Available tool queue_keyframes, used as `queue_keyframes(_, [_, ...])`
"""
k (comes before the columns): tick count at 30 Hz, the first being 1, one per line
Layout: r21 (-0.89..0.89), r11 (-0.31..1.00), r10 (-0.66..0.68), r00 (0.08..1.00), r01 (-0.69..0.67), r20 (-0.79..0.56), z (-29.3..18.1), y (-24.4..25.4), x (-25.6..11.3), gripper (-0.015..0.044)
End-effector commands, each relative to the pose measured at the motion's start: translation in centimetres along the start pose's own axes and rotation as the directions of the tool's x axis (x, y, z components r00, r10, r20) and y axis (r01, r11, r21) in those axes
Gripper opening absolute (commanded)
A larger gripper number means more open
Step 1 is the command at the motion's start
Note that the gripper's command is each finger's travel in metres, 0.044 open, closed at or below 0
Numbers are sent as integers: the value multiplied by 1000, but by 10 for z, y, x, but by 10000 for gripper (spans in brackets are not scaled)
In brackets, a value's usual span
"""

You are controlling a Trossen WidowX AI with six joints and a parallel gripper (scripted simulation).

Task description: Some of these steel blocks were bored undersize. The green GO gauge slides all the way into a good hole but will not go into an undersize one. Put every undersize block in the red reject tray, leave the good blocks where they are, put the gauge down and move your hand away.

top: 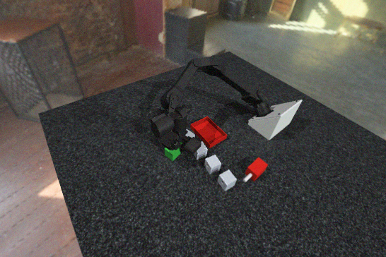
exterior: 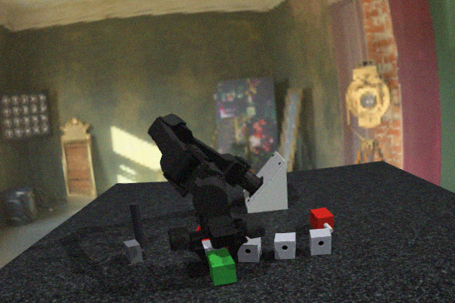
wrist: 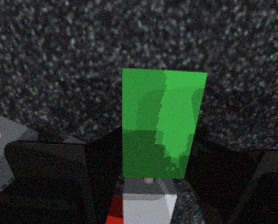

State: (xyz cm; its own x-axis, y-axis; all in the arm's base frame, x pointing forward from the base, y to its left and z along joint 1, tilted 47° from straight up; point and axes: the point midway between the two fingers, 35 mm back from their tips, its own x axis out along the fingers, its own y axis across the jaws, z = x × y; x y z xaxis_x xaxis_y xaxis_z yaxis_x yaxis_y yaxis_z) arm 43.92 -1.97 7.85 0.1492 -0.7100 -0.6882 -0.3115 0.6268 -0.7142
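Note:
My gripper (top: 180, 145) (exterior: 218, 236) (wrist: 150, 129) is shut on the green gauge (top: 172, 153) (exterior: 222, 271) (wrist: 155, 115). The gauge's handle stands close in front of the end block (top: 189, 133) (exterior: 207, 245) (wrist: 146, 209). Only a short stub of its pin shows between handle and block in the wrist view; the rest appears to be inside the bore, though its depth is hidden. Three more pale blocks stand in the row: one (top: 201, 152) (exterior: 250, 253), another (top: 213, 164) (exterior: 285, 241) and the far one (top: 227, 180) (exterior: 320, 237). The red tray (top: 208, 130) (wrist: 114, 216) lies behind the row, with no block visible inside.
A red handle (top: 256, 169) (exterior: 322, 218) with a white pin lies beyond the far block. A grey block (exterior: 133, 251) and a dark upright post (exterior: 136, 223) stand on the other side of the arm. A white wedge (top: 283, 121) (exterior: 275, 192) stands at the arm's base.

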Motion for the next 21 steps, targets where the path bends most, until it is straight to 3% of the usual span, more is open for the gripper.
queue_keyframes(1, [0,1000,-2,1000,2,15,-1,-1,-6,0])
queue_keyframes(21, [0,1000,-3,1000,3,15,-6,-1,-6,0])
